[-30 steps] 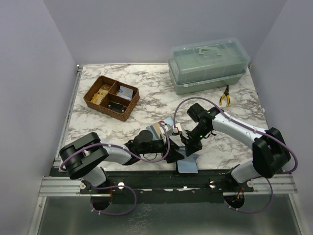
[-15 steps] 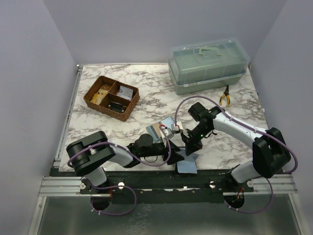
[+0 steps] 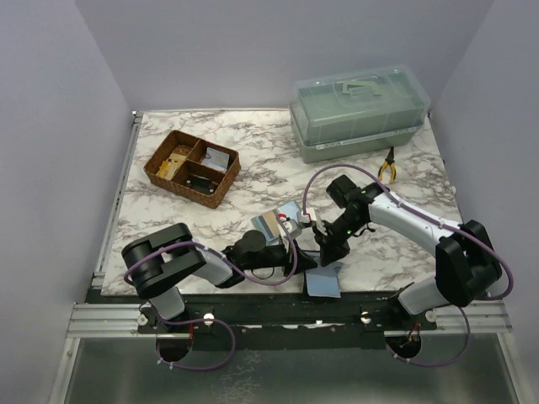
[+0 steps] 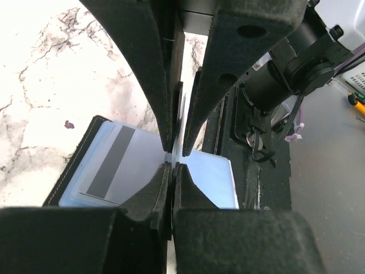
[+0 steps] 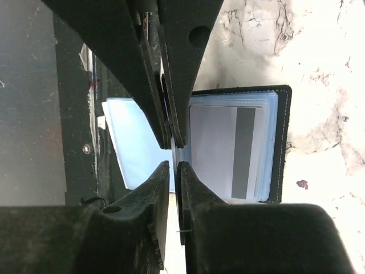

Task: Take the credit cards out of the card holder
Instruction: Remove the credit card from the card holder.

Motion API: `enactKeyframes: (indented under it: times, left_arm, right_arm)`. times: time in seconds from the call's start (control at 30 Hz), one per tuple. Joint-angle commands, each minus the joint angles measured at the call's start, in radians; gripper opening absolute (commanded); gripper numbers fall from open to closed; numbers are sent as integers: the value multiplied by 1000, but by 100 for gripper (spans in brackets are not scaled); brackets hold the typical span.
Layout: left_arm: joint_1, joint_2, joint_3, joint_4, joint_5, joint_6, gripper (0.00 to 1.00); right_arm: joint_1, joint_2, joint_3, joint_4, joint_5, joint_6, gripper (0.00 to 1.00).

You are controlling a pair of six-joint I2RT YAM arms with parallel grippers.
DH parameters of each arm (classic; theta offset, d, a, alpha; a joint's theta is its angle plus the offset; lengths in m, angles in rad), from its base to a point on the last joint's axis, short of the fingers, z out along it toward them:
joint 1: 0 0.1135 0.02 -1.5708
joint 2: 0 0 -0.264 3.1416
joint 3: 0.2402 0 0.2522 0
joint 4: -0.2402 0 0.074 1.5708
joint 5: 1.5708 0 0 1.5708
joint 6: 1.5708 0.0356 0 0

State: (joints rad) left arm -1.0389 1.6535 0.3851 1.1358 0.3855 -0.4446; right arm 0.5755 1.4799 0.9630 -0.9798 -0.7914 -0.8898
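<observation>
- Fingers (image 4: pixel 145 197) on the left gripper (image 4: pixel 171 165)?
- Clamped tight on a thin pale sheet (image 4: pixel 181 134) standing edge-on. Right gripper (image 5: pixel 173 165) meets it tip to tip, slightly open around the same sheet, only a sliver of gap.
- Sheet a card or a sleeve leaf?
- Can't tell, too thin.
- Card holder (image 5: pixel 283 142)?
- Lies open and flat on the marble table (image 3: pixel 253 168), at the near edge between the arms, right under both grippers. Black rim, grey-blue inside.
- Anything in it?
- Striped card (image 5: pixel 219 151) in the top sleeve, dark band showing. The holder's own sleeve leaf, pale blue-grey, lies folded out, overhanging the table edge above the black rail (image 3: pixel 244 305).
</observation>
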Motion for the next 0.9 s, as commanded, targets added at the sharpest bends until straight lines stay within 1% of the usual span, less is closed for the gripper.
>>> enactKeyframes:
  times: [0.0,0.03,0.13,0.2,0.3,0.57,0.6,0.7,0.87]
  left_arm:
    - [-18,-7,13,-24,-31,0,0]
    - [-18,-23,1,-24,-59,-7,0]
    - [-18,-79,-42,-5,-126,-29,0]
    - [-18,-108,-68,35,-154,-49,0]
    - [-18,-136,-117,130,-202,-72,0]
    - [-18,-145,-189,289,-255,-100,0]
    - [-18,-145,-200,312,-265,-105,0]
    - [-18,-141,-215,347,-279,-111,0]
    - [-18,-140,-227,380,-287,-107,0]
  right_arm:
    - [11,-46,-12,28,-55,22,24]
    - [1,-51,-19,34,-56,26,32]
    - [-34,-79,-45,53,-82,34,43]
    - [-48,-96,-62,67,-91,40,48]
    - [-65,-108,-73,69,-104,42,48]
    - [-100,-106,-91,82,-126,35,42]
    - [-102,-106,-93,84,-126,36,40]
    - [-106,-102,-87,79,-129,38,30]
    - [-109,-92,-75,79,-132,45,21]
